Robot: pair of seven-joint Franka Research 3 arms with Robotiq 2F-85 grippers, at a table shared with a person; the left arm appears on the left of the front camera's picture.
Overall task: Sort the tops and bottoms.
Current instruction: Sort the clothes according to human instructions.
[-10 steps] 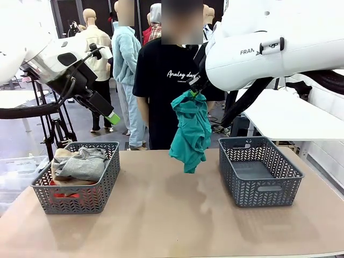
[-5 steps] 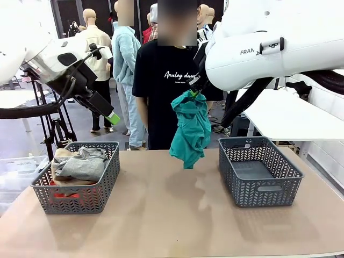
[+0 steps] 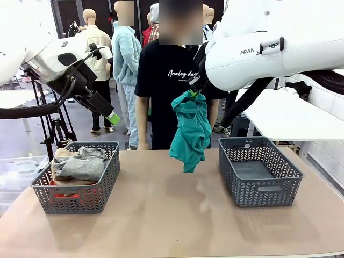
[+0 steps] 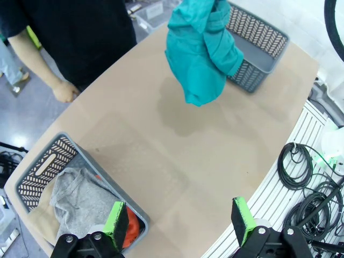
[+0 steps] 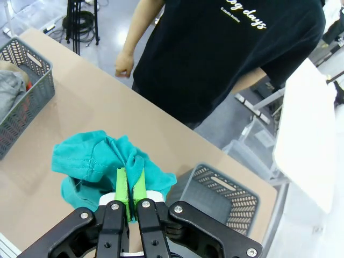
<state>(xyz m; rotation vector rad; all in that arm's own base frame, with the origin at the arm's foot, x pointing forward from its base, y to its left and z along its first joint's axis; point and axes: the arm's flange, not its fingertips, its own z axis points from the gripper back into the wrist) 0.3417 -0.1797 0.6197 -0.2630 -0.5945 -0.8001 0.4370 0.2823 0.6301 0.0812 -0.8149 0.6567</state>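
Observation:
A teal top [image 3: 189, 131] hangs bunched above the table's middle, clear of the tabletop, with my right gripper [image 3: 194, 93] shut on its upper end. From the right wrist, the green pads [image 5: 129, 188] pinch teal cloth [image 5: 88, 161]. The same teal top [image 4: 204, 51] shows in the left wrist view. A grey top [image 3: 83, 164] lies over tan cloth [image 3: 61, 155] in the left basket [image 3: 75, 196], with a bit of orange-red [image 3: 67, 195] showing through its wall. My left gripper [image 3: 110, 119] is raised above that basket, open and holding nothing, its jaws [image 4: 180, 223] wide apart.
An empty grey basket [image 3: 260, 169] stands at the right of the table. A person in a black printed T-shirt [image 3: 174, 86] stands at the far edge, one hand [image 3: 143, 145] by the table rim. Cables [image 4: 301, 172] lie beside the table.
The hanging teal top sways slightly under the right gripper. The person has shifted and brought a hand down to the far table edge. Both arms stay in place.

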